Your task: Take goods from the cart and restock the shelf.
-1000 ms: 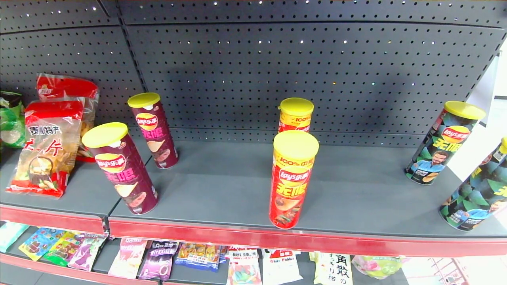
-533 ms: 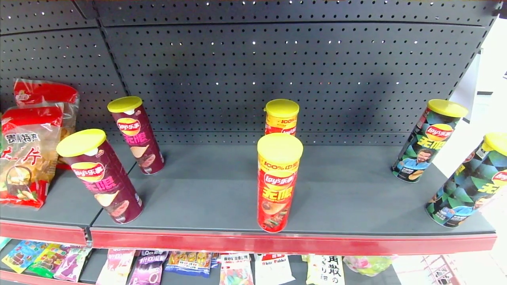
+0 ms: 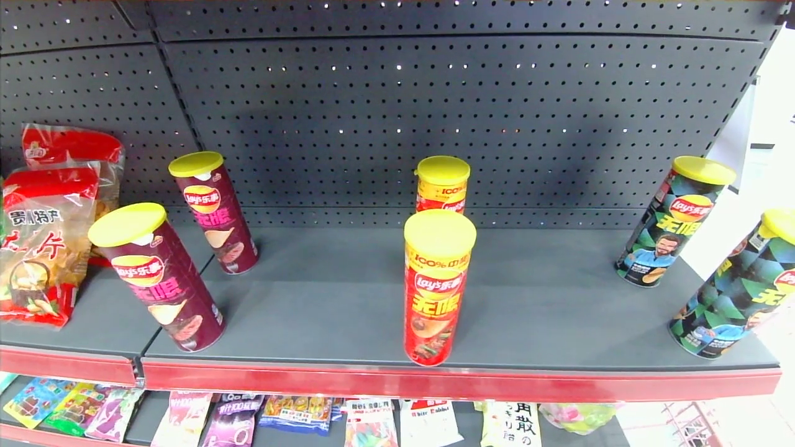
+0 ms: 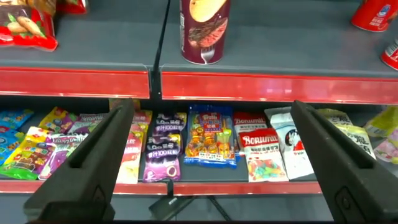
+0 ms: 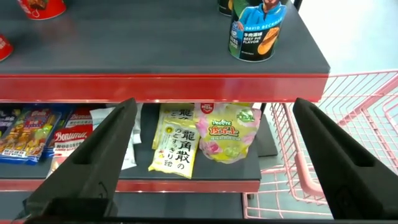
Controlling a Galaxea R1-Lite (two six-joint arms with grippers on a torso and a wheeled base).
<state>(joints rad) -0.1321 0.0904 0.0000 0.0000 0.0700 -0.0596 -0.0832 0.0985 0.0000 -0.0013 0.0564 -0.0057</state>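
- Only the head camera has shifted; the cans (image 3: pixel 438 285) stand as before, grouped by colour on the shelf (image 3: pixel 348 298), with gaps to fill.
- Left gripper (image 4: pixel 211 104) and right gripper (image 5: pixel 214 102) have wide, empty jaws, likely ready for picking.
- Pink cart (image 5: pixel 339 155) stands beside the shelf end.

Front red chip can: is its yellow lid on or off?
On: the round yellow lid covers the top of the tall red cardboard chip can.

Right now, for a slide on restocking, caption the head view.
Paired maroon cans, red cans and green cans stand on the grey shelf, snack bags at its left.
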